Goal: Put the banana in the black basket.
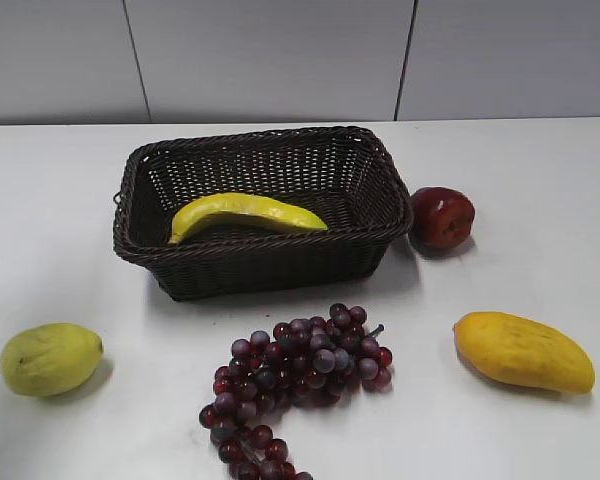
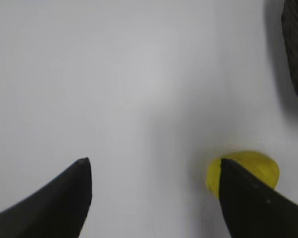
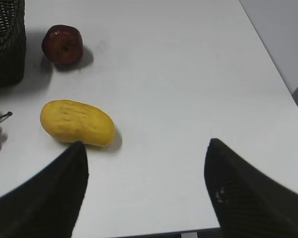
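Observation:
The yellow-green banana (image 1: 245,213) lies inside the black basket (image 1: 380,235) at the middle back of the table, resting on the basket floor. Neither gripper shows in the exterior view. In the left wrist view my left gripper (image 2: 153,161) is open and empty above bare table, with a corner of the basket (image 2: 297,44) at the top right. In the right wrist view my right gripper (image 3: 146,144) is open and empty over the table's front right part; the basket's edge (image 3: 6,42) shows at the top left.
A lemon (image 1: 50,358) lies at the front left, also in the left wrist view (image 2: 248,166). Dark grapes (image 1: 300,375) lie in front of the basket. A mango (image 1: 523,351) (image 3: 77,123) lies front right and a red apple (image 1: 442,216) (image 3: 63,44) beside the basket. The table's right edge (image 3: 273,59) is near.

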